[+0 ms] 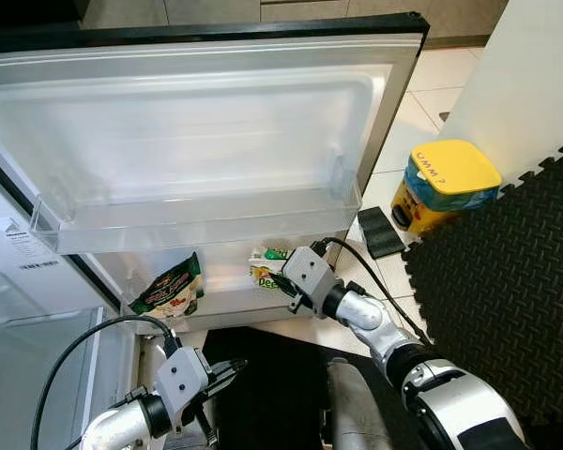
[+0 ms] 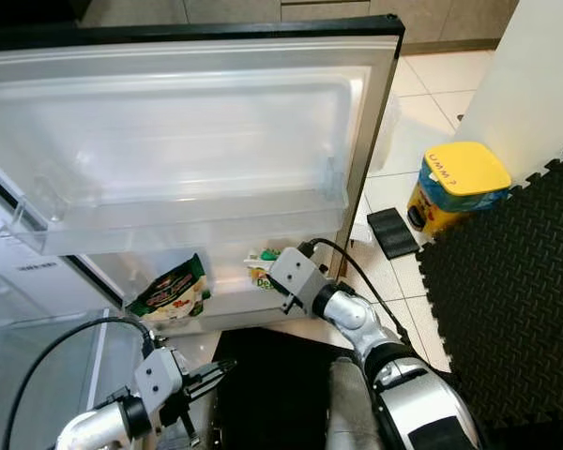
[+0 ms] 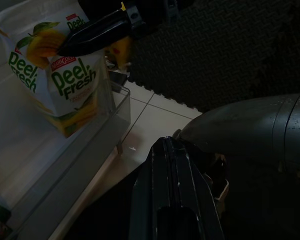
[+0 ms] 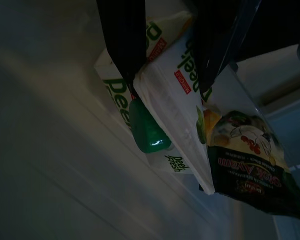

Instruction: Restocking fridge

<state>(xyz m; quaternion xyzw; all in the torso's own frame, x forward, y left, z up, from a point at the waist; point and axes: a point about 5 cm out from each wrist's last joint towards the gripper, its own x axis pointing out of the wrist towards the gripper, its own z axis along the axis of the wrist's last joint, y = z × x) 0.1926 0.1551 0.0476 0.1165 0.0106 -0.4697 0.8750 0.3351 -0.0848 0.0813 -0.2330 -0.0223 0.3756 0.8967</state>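
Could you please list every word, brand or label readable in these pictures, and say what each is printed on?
"Peel Fresh": green letters on the white juice carton with a green cap, standing in the lower door shelf.
"UMM ?", roughly: dark writing on the yellow lid of the blue and yellow tub on the floor; uncertain.
Red brand strip on the carton: too small.
Dark green snack bag: red lettering, not legible.
White sticker on the fridge wall: too small.

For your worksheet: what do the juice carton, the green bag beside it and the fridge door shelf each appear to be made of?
Juice carton: looks like coated paperboard, with folded edges, printed faces and a green plastic cap.
Green bag: probably thin glossy plastic film; it is creased and shiny.
Door shelf: clear, smooth rigid plastic, since the door shows through it.
The right gripper straddles the carton.
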